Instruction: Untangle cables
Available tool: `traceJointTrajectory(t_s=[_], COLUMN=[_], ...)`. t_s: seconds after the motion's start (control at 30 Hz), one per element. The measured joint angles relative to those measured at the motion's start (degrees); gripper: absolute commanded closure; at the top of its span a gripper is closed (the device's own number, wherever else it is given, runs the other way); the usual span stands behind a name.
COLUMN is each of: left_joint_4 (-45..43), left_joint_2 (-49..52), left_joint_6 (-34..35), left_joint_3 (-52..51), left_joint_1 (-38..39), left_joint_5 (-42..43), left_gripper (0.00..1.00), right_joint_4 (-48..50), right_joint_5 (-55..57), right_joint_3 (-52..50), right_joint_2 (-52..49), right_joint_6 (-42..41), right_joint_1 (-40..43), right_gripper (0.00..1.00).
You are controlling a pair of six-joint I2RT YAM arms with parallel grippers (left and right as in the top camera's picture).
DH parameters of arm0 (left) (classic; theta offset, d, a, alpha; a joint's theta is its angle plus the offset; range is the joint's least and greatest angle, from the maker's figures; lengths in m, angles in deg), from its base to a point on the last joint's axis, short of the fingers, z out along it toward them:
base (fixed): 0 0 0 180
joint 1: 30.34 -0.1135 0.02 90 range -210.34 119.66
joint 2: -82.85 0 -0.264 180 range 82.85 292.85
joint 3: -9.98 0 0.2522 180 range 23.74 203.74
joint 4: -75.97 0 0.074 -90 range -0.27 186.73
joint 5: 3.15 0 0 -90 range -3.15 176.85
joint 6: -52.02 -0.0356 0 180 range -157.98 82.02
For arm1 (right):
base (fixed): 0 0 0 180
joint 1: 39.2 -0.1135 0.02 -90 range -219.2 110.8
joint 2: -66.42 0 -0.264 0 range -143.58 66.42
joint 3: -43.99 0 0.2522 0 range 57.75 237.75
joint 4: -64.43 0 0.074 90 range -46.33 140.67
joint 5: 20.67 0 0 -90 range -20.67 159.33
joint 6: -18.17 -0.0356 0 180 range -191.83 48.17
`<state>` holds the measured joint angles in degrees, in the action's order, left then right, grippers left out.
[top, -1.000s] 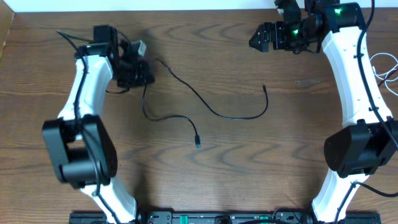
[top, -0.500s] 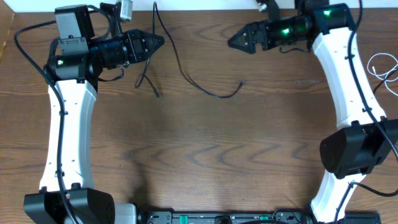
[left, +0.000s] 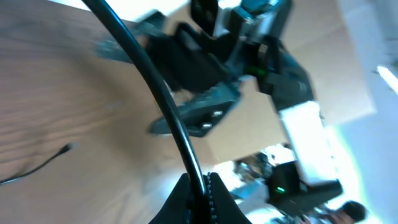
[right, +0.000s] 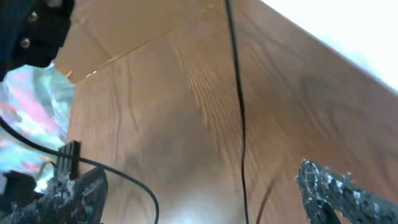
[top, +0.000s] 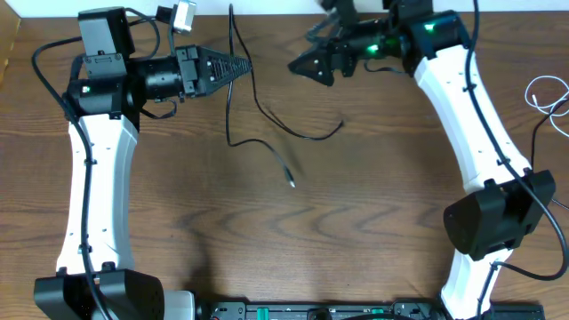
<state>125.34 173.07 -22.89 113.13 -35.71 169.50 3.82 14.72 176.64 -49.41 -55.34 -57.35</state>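
Black cable (top: 229,124): thin, soft, very light. It hangs in loose curves off the left tool (top: 240,65) a little left of the middle of the bench (top: 356,231), so it should follow any pull and carry no push. One run drops towards the near side and ends in a small plug (top: 291,181) hanging in the air. A second black strand (top: 302,135) curls off to the right (whether it is the same cord or another, cannot tell).

Smooth jacket, likely to slip through a loose pinch. Best hold judged to be on the bare cord near the plug or close beside the present grip, not mid-loop.

White cable (top: 544,89): far right edge, well apart from both tools.

Left tool: fingertips (left: 179,194) pressed together on the black cable, which runs straight up out of them.

Right tool (top: 302,66): fingers (right: 81,190) spread wide, holding nothing. In its wrist view the cord crosses the gap between them, untouched.
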Motion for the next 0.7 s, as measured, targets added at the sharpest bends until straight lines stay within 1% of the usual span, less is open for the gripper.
traceJointTrajectory(t_s=[0.13, 0.23, 0.37, 0.5, 0.67, 0.7], left_joint_4=[0.24, 0.31, 0.35, 0.35, 0.33, 0.33], left_joint_2=[-0.02, -0.02, -0.02, -0.02, -0.02, -0.02], left_joint_6=[1.66, 3.17, 4.74, 5.7, 5.92, 5.95], left_joint_3=[0.02, 0.0, 0.02, 0.0, 0.0, 0.0], left_joint_1=[0.0, 0.44, 3.1, 8.02, 11.67, 12.11], left_joint_5=[3.93, 4.76, 5.46, 5.79, 5.84, 5.9], left_gripper=[0.92, 0.92, 0.93, 0.92, 0.92, 0.93], right_joint_4=[4.09, 8.02, 12.98, 16.79, 21.51, 22.58], right_joint_5=[-2.36, -4.39, -5.64, -6.12, -6.43, -6.49], right_joint_3=[0.0, 0.0, 0.0, -0.02, -0.02, -0.02], right_joint_2=[-0.28, -1.09, -2.93, -4.13, -4.15, -4.15], right_joint_6=[2.21, 2.4, 1.51, -0.31, -2.23, -2.91], right_joint_1=[-2.05, -2.86, -3.48, -3.8, -3.45, -3.17], right_gripper=[0.09, 0.09, 0.13, 0.26, 0.36, 0.4])
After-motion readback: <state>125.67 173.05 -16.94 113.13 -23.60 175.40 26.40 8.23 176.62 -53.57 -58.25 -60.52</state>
